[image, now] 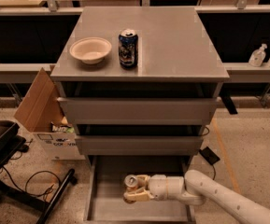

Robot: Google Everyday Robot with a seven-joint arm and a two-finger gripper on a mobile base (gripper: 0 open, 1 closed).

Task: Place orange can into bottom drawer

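The orange can (131, 183), orange-gold with a silver top, stands upright between the fingers of my gripper (135, 189). The gripper is shut on it, over the flat grey floor of the bottom drawer (106, 204), which is pulled open at the foot of the cabinet. My white arm (218, 197) reaches in from the lower right. I cannot tell whether the can touches the drawer floor.
A dark blue can (128, 48) and a pale bowl (90, 50) stand on the cabinet top. The two upper drawers (137, 110) are slightly out. An open cardboard box (43, 115) and a black chair base (13, 171) stand at the left. Bottles (257, 56) sit on a shelf at the right.
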